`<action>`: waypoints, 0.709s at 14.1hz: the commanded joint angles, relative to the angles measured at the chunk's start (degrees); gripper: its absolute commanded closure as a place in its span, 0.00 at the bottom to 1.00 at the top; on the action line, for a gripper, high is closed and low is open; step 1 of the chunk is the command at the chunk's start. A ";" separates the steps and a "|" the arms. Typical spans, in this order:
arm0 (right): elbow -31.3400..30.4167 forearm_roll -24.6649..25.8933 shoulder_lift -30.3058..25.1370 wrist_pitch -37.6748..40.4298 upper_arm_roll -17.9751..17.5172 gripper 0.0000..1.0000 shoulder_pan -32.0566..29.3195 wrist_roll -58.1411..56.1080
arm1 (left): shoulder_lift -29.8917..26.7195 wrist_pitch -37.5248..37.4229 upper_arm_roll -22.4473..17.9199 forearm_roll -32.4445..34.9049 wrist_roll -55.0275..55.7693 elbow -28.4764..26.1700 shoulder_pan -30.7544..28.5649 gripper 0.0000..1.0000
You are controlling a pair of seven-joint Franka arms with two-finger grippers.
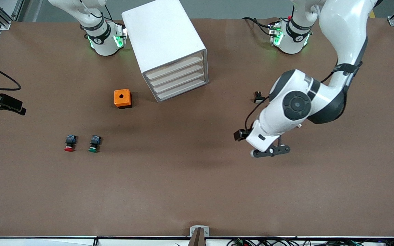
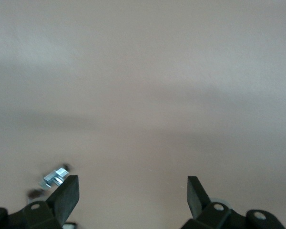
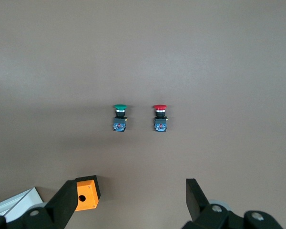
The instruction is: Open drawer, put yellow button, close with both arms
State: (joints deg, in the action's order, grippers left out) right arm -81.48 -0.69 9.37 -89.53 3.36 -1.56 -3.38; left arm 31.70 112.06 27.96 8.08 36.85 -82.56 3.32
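Left wrist view: we see the left gripper (image 2: 133, 202) with jaws wide apart, empty, over bare table (image 2: 143, 95). Right gripper (image 3: 128, 202) likewise spread and empty; the green button (image 3: 119, 117) and red button (image 3: 159, 117) lie ahead of its jaws. The top drawer (image 1: 174, 67) sits shut, contents hidden. A small dark part (image 1: 258, 96), half hidden by the left arm, may be the yellow button; we cannot tell.

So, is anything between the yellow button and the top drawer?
Nothing lies on the table between the yellow button and the drawer, but the drawer is shut. The left gripper, open, hangs over bare table near the button. The right gripper, open, waits high above the table.
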 commanded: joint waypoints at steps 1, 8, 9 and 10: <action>0.62 0.78 -0.05 0.32 -0.90 0.00 -0.81 0.13 | -5.06 -3.76 -5.08 -1.13 -6.76 -0.76 0.19 0.00; 0.62 1.04 0.03 0.32 -0.81 0.00 -0.81 0.13 | -16.48 -12.11 -20.57 -7.82 -26.13 -2.60 0.37 0.00; 0.62 1.04 0.03 0.32 -0.90 0.00 -0.81 0.13 | -18.94 -13.08 -22.06 -7.73 -26.39 -4.09 0.37 0.00; 0.62 1.13 0.03 0.32 -0.90 0.00 -0.72 0.13 | -21.05 -13.70 -23.21 -7.73 -26.57 -5.23 0.45 0.00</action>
State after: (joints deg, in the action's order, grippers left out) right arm -81.49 -0.67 9.38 -89.53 3.35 -1.56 -3.37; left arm 16.41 99.50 7.09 1.11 11.25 -83.23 2.99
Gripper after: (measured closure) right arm 0.000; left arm 0.000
